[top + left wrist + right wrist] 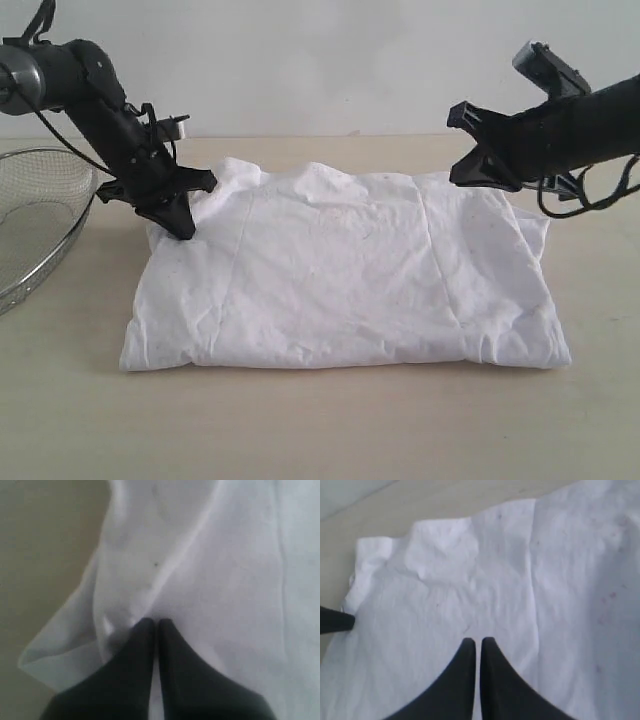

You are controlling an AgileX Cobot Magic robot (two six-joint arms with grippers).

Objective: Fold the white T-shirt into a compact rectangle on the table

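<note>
The white T-shirt lies flat on the table as a wide, wrinkled rectangle with its sides folded in; no lettering shows. My left gripper points down at the shirt's far left corner. In the left wrist view this gripper is shut, its tips on a fold of the shirt, and no cloth is visibly pinched. My right gripper hovers above the shirt's far right part. In the right wrist view it is shut and empty, well above the shirt.
A round wire-mesh basket stands at the left edge, just behind the left arm. Bare tabletop runs in front of the shirt and on both sides. A pale wall rises behind the table. The left gripper's finger shows in the right wrist view.
</note>
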